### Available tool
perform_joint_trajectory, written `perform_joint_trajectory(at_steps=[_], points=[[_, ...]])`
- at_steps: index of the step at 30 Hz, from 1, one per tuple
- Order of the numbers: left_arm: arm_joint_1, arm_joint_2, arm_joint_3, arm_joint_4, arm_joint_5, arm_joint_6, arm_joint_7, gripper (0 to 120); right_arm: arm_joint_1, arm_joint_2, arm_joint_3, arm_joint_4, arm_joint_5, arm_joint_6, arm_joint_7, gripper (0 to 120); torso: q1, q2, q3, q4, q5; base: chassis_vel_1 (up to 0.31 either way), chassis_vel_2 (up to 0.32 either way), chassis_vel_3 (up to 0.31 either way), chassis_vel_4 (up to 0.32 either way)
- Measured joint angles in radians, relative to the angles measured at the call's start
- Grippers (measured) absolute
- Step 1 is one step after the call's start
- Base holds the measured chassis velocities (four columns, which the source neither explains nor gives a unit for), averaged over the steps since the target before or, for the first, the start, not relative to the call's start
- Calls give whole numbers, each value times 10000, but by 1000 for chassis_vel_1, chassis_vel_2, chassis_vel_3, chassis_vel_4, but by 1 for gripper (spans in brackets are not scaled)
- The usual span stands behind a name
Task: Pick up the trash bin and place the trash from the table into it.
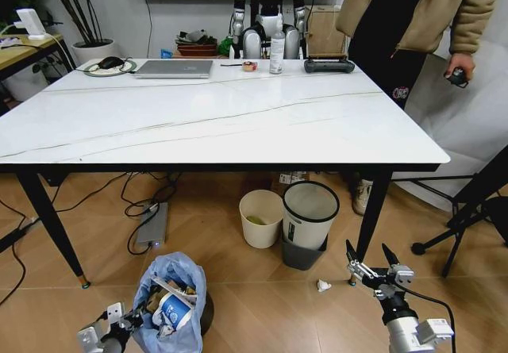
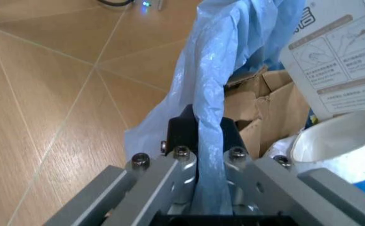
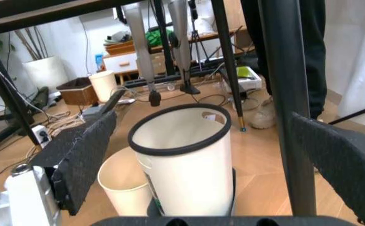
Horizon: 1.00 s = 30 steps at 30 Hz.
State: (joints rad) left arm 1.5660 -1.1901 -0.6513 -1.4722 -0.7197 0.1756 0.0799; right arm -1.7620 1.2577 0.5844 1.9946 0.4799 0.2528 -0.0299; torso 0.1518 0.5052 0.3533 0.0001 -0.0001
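The trash bin [image 1: 171, 305], lined with a crinkled light-blue bag, stands on the wooden floor in front of the table [image 1: 238, 123], at the left. It holds trash: a blue paper cup [image 1: 173, 312], brown cardboard [image 2: 264, 108] and a printed white box [image 2: 339, 66]. My left gripper [image 1: 127, 320] is low at the bin's left side, shut on the bag's rim [image 2: 210, 155]. Low on the right, my right gripper [image 1: 369, 251] is open and holds nothing, close to the table's front right leg [image 1: 369, 218]. A crumpled white tissue [image 1: 323, 285] lies on the floor near it.
Under the table stand a plain cream bin [image 1: 261, 218] and a white bin with a black rim [image 1: 309, 210] set in a grey one. On the tabletop's far edge are a laptop [image 1: 175, 68], a tape roll [image 1: 249, 66] and a bottle [image 1: 276, 54]. Cables [image 1: 147, 202] trail on the floor.
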Motion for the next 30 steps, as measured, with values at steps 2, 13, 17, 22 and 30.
perform_joint_trajectory(at_steps=[2, 13, 17, 22, 30], points=[[-30, -11, -7, 39, 12, 0, -1, 0, 0, 0, 0, -1, 0, 0, 0, 100, -29, -89, -62, -1, 1, 0, 0, 0, 0], [-48, -27, -30, 33, 34, 13, -12, 0, 0, 0, 0, -1, 0, 0, 0, 100, -185, -528, -346, 0, 1, 0, 0, 0, 0], [-58, -30, -33, 29, 34, 17, -14, 0, 0, 0, 0, -1, 0, 0, 0, 100, -246, -684, -441, 0, 1, 0, 0, 0, 0], [-64, -43, -34, 26, 34, 18, -17, 0, 0, 0, 0, 0, 0, 0, 0, 100, -314, -876, -564, 0, 1, 0, 0, 0, 0], [-74, -41, -21, 35, 58, -85, -99, 0, 0, 0, 0, 0, 0, 0, 0, 100, -412, -1186, -776, 0, 1, 0, 0, 0, 0]])
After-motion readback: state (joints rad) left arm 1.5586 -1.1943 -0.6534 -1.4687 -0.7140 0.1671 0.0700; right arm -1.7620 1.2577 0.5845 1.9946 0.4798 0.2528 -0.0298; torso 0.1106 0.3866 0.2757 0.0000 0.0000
